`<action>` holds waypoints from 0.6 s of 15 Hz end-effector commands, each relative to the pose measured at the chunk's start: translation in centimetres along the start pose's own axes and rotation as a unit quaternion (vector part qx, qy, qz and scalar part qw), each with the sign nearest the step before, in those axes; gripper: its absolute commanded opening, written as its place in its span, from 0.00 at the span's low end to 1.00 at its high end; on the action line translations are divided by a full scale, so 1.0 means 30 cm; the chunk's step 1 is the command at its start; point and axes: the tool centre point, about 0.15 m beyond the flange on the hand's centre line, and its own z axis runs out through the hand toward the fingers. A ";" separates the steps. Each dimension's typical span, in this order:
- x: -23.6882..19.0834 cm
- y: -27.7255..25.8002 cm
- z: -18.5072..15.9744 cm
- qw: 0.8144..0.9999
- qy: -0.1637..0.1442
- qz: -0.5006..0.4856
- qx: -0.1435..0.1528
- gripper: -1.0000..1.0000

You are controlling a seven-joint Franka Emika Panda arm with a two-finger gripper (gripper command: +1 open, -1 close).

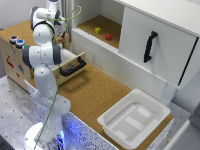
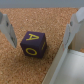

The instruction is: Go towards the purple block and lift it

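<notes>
Two fingers (image 2: 7, 27) of my gripper (image 2: 40, 27) stood wide apart around the purple block (image 2: 33, 44), mid-frame on the cork, so I judged dropping straight down, then squeezing, was best.

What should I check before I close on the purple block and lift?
1. Target identity: purple block with yellow letters is in the wrist view, not the yellow-green cube or red cube. Ok.
2. Gripper open: the fingers stand apart. Ok.
3. Block between the fingers: it sits in the gap, nearer one finger. Ok, could be better centred.
4. Finger contact with block: none visible. Ok.
5. Clearance beside the block: a white edge lies close to the far finger. Cannot tell.
6. Finger height above the cork surface: no view shows the gap under the tips clearly. Cannot tell.
</notes>
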 end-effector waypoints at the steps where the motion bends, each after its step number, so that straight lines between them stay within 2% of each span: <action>1: 0.086 -0.090 0.024 0.991 -0.076 -0.001 -0.107 1.00; 7: 0.106 -0.088 0.044 0.991 -0.076 0.018 -0.105 1.00; 8: 0.107 -0.088 0.053 0.991 -0.080 0.021 -0.109 0.00; 9: 0.111 -0.089 0.059 0.991 -0.079 0.020 -0.101 0.00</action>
